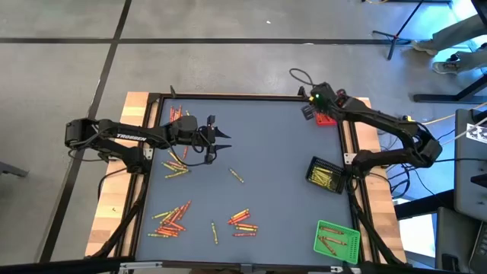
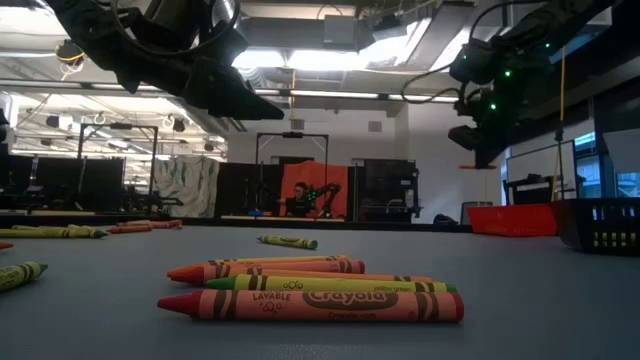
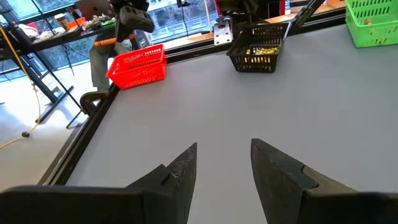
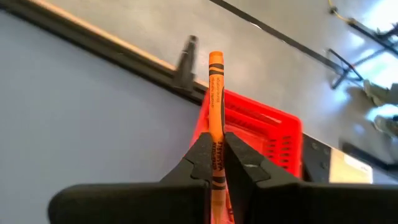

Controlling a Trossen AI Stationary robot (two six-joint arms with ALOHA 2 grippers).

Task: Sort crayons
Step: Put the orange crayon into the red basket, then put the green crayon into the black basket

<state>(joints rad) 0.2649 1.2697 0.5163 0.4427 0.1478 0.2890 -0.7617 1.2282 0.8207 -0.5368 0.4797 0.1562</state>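
Observation:
Crayons lie loose on the grey table in groups: red ones at the far left (image 1: 176, 114), yellow ones (image 1: 176, 165), mixed piles near the front (image 1: 171, 221) (image 1: 243, 222), seen close in the low view (image 2: 310, 300). My left gripper (image 1: 219, 141) is open and empty above the table's left middle; its wrist view shows bare table between the fingers (image 3: 224, 168). My right gripper (image 1: 314, 100) is shut on an orange crayon (image 4: 216, 93) at the far right, above the red tray (image 4: 261, 134). My right gripper pinches the orange crayon between its two fingers, around the crayon's middle (image 4: 216, 152). The crayon lies crosswise at the fingers' ends, its tip (image 4: 215, 57) reaching out past them. It is lifted clear, over the red tray's edge.
The red tray (image 1: 326, 118) stands at the far right corner, a black tray (image 1: 326, 175) with yellow crayons at the right middle, a green tray (image 1: 337, 240) with a few crayons at the near right. A raised dark frame (image 1: 243, 97) rims the table.

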